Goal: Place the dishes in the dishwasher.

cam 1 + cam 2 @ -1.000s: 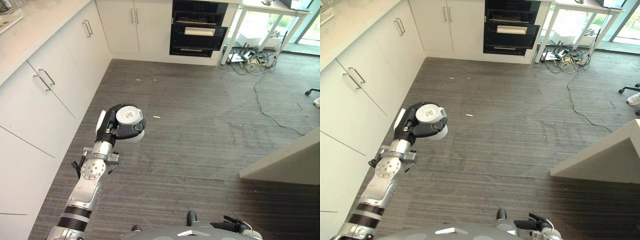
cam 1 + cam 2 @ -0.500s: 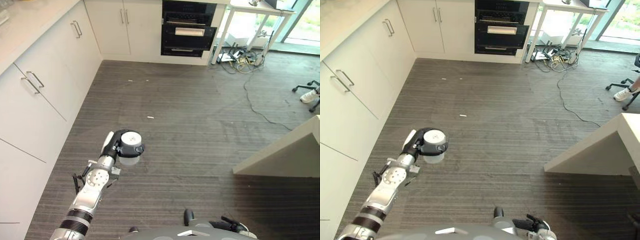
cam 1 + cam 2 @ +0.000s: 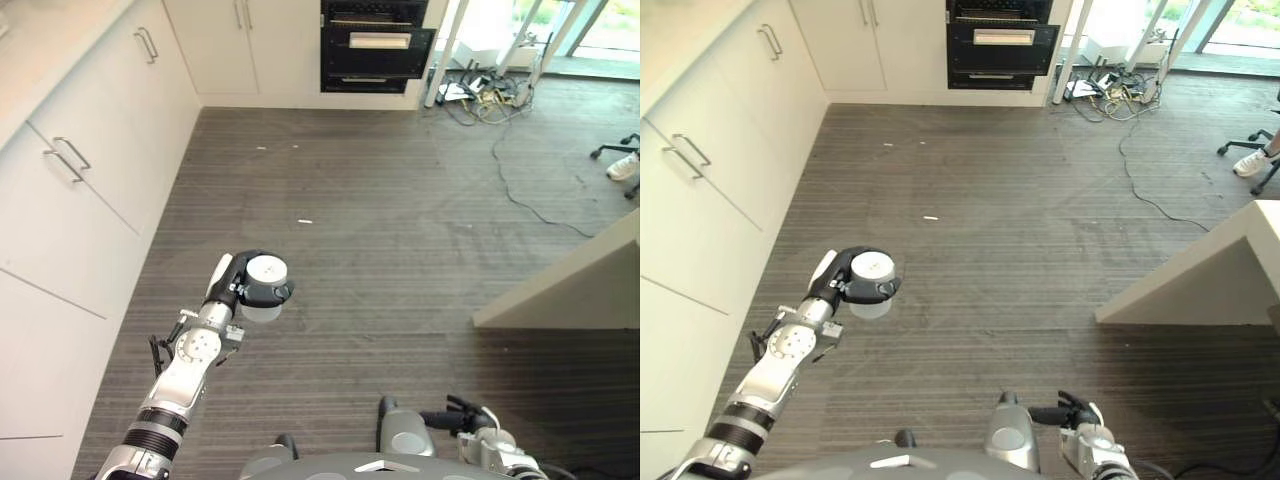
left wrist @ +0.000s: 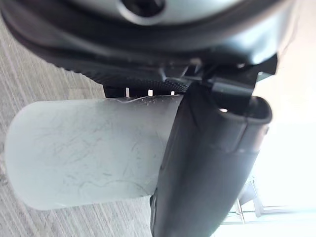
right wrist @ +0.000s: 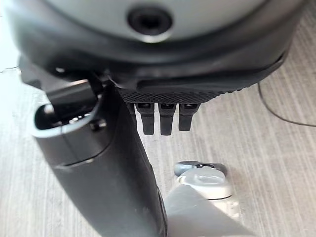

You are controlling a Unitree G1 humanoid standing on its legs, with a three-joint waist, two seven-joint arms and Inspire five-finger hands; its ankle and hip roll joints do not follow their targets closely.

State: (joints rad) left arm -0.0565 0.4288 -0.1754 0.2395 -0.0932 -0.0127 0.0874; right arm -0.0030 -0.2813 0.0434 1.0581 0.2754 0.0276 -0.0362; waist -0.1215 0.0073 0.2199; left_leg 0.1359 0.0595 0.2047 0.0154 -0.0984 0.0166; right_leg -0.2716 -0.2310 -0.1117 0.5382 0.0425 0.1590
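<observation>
While clasped round white cup (image 3: 265, 287), left hand (image 3: 236, 283) above floor; right hand (image 5: 118, 163) w/ fingers straight.

So the main thing that's different is the camera itself, the whole view has swung, so the cabinets (image 3: 90, 190), oven (image 3: 375, 45) and floor (image 3: 400, 240) all sit in new spots in frame without actually moving. A second ago the counter (image 3: 20, 60) on the left took up way more of the picture. Within that shift, the left hand (image 3: 240, 285) with the white cup (image 3: 265, 285) looks pulled in lower and nearer the robot than a second ago, arm less stretched out. Grip on the cup looks the same. More of the right hand (image 3: 1085, 425) now pokes in at the bottom edge than before.
</observation>
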